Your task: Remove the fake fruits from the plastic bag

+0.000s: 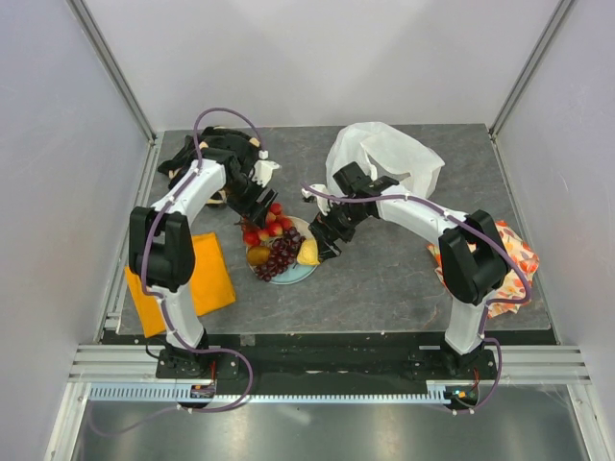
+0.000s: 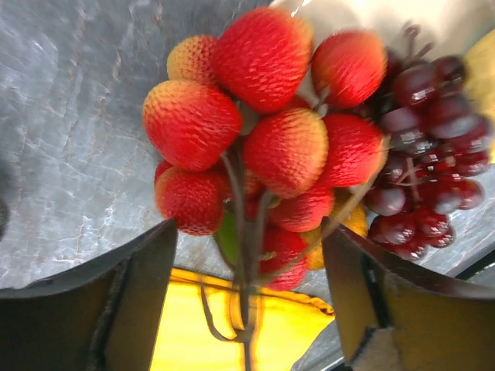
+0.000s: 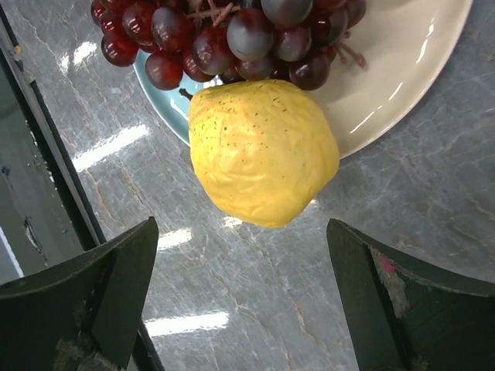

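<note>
1. Closest to the lens in the top view are the two arm bases. Beyond them, on the dark grey marbled table [image 1: 404, 288], a pale blue round plate [image 1: 299, 276] carries the fake fruits: a red plastic berry cluster [image 1: 266, 227], a dark purple grape bunch [image 1: 282, 255], a yellow plastic lemon [image 1: 308, 254] at the rim and a brown oval piece [image 1: 258, 256]. The left gripper [image 1: 260, 211] and right gripper [image 1: 324, 248] flank the plate. The thin crinkled white plastic bag [image 1: 394, 154] lies slumped well behind, apart from the plate. I see no citrus slice, and I cannot tell whether the bag holds anything more.

2. In the left wrist view, the left gripper [image 2: 249, 236] has its dark fingers [image 2: 139, 301] spread wide on either side of the berry cluster [image 2: 263, 131] and its stems, with clear gaps, grasping nothing. The grapes [image 2: 421, 154] lie just beside the berries.

3. In the right wrist view, the right gripper [image 3: 240, 232] is likewise spread and empty. The lemon [image 3: 263, 151] lies ahead between the fingers [image 3: 100, 294], half on the plate [image 3: 402, 69] and overhanging the table [image 3: 309, 309], touching the grapes [image 3: 232, 39].

4. Judging from this, the task looks nearly done; what remains is confirming the bag is empty.
</note>
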### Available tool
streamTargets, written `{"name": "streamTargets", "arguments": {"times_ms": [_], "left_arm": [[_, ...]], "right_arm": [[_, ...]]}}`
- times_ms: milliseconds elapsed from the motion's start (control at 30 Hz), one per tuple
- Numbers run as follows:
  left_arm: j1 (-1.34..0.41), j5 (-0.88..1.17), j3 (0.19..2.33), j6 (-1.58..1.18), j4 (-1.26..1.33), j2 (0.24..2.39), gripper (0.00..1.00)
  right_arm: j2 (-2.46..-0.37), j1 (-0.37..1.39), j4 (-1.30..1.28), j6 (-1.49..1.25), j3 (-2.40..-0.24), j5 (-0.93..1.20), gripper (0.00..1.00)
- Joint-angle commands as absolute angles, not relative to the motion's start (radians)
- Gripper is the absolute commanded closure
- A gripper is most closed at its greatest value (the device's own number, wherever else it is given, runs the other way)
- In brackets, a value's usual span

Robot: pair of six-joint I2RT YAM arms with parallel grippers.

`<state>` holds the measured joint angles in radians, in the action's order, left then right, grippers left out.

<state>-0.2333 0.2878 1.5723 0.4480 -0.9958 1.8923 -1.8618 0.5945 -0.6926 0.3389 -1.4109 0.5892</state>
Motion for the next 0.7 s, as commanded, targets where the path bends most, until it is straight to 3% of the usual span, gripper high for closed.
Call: {"name": "streamTargets", "arguments": {"times_ms": [0,200,233,333,667], "left_arm": [[-0.238,0.264,1.551,0.491,-0.991,1.919,0.28],[-0.238,0.242,1.546,0.491,-0.992,1.933,0.64],[-0.238,0.239,1.546,0.489,-0.992,1.931,0.75],[-0.238,0.256,1.552,0.483,-0.992,1.911,0.95],[-0.238,0.405,1.632,0.420,-0.992,1.804,0.98]], "right_arm": [[-1.856,0.595,-0.644,0.285,-1.381,0.641,0.02],[-1.864,0.597,-0.629,0.259,-1.387,0.646,0.02],[-1.868,0.597,-0.627,0.256,-1.391,0.644,0.02],[-1.874,0.595,-0.623,0.249,-1.397,0.646,0.02],[-1.891,0.600,-0.617,0.235,-1.399,0.608,0.02]]}}
